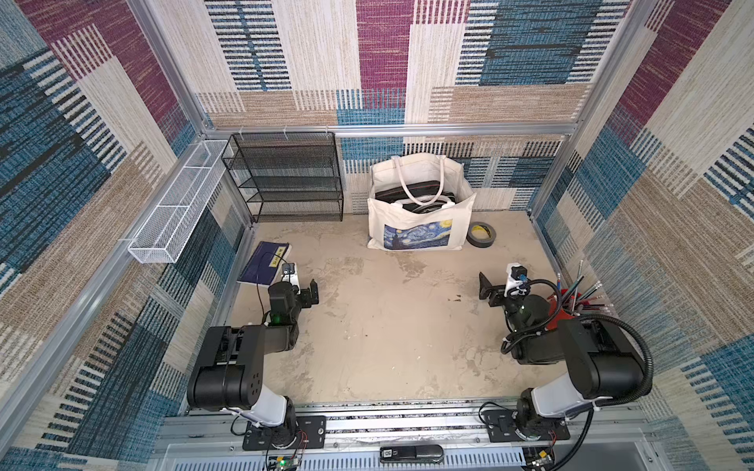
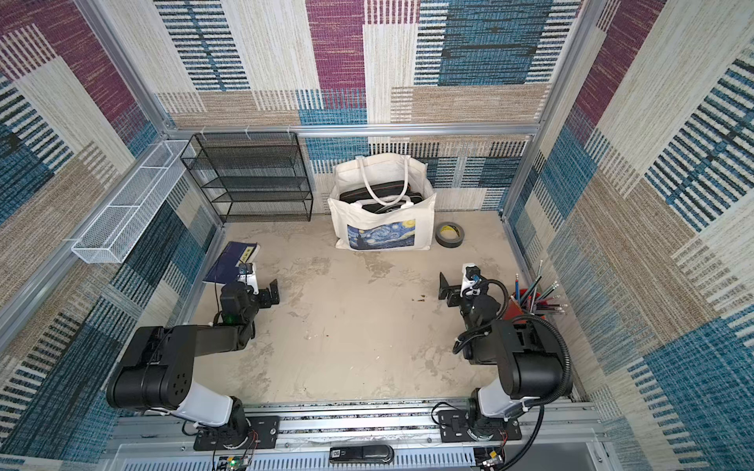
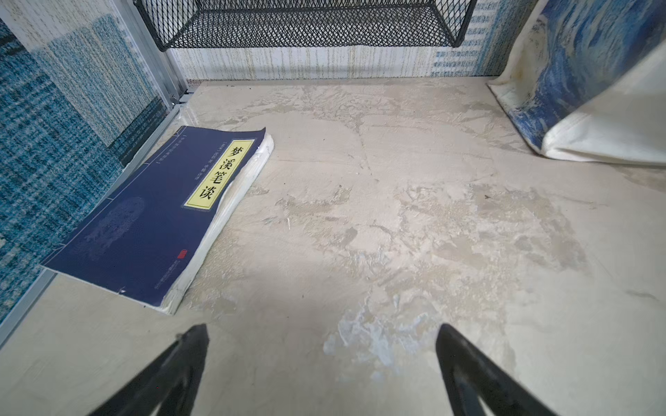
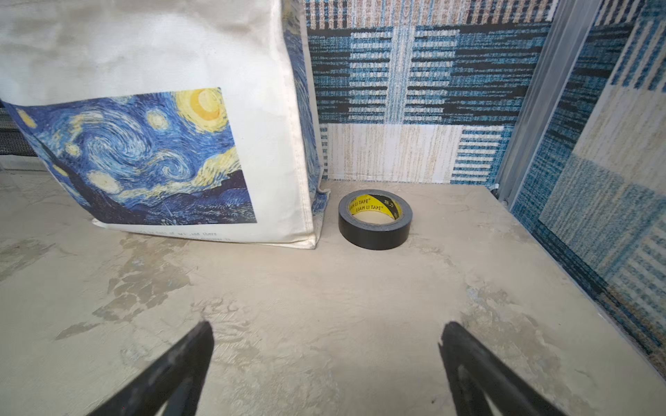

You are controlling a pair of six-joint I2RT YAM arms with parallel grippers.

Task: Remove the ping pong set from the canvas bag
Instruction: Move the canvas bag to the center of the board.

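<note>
One canvas bag [image 1: 420, 230] is seen standing upright against the back wall, right of centre, its Starry Night print turned toward the two arms. Within its open mouth a black case [image 1: 426, 188], seemingly the ping pong set, is shown lying under one of the long white handles [image 1: 408, 191]. How many pieces are packed there cannot be told.

One roll of black tape [image 4: 374, 219] is set flat just beside the bag's right edge, not touching it. One dark blue book [image 3: 144, 216] is laid along the left wall. One black mesh shelf [image 1: 285, 175] is hung on the back wall at the left, and one white wire basket [image 1: 171, 216] is fixed to the left wall. One red holder of pencils [image 1: 555, 306] is tucked by the right wall.

The left gripper [image 3: 322, 329] and right gripper [image 4: 326, 326] are each held low over the table [image 1: 387, 326], fingers spread wide, nothing between them. Open tabletop is seen between the arms and the bag.
</note>
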